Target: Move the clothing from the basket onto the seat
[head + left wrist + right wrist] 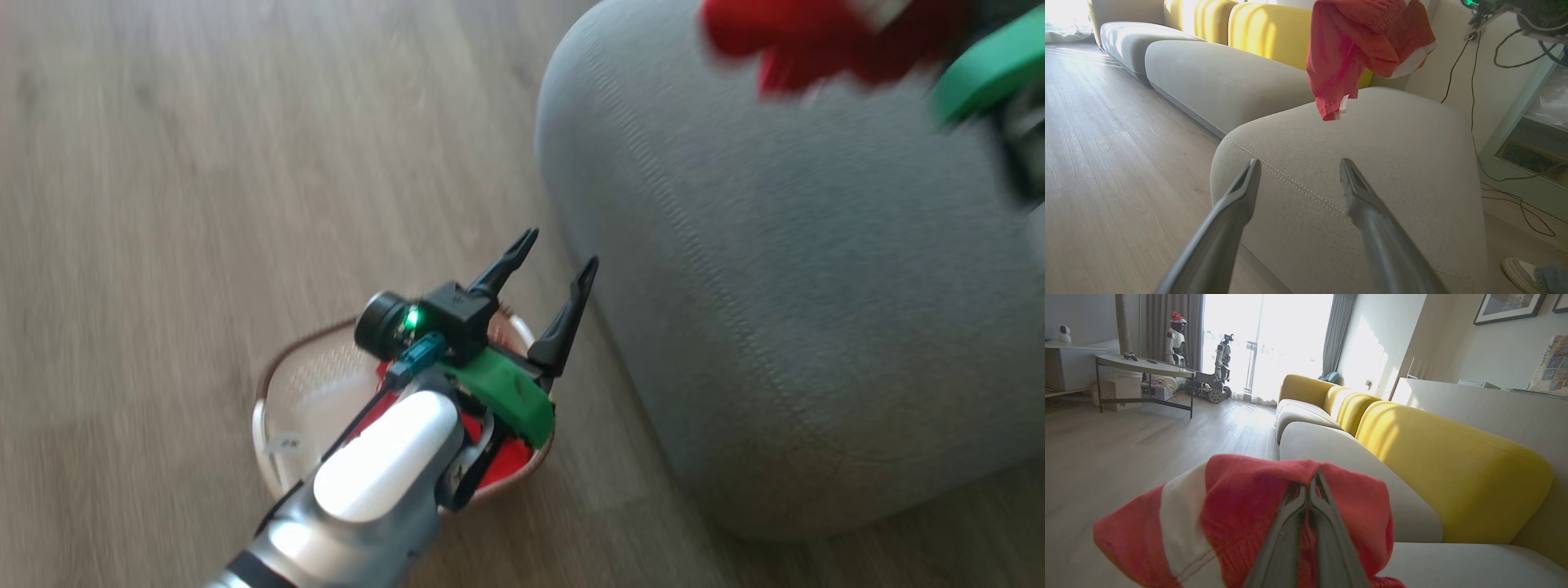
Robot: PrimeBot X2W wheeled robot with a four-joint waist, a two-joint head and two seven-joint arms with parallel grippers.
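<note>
My left gripper (562,247) hangs open above the cream basket (277,367), which stands on the floor beside the grey seat (816,286). Red clothing (506,457) lies in the basket, mostly hidden under my left arm. In the left wrist view the left gripper (1300,163) points at the seat (1392,171) with nothing between its fingers. A red garment with white trim (1359,53) dangles above that seat. My right gripper (1312,479) is shut on this garment (1241,506), bunched around the fingers. In the head view it is a blurred red shape (808,41) over the seat's far end.
Wood floor (204,163) surrounds the basket. Yellow backrests (1453,469) run along the sofa. Cables (1474,102) and a shelf unit stand right of the seat, with a shoe (1519,273) on the floor. A low table (1143,365) and other robots (1175,339) stand near the window.
</note>
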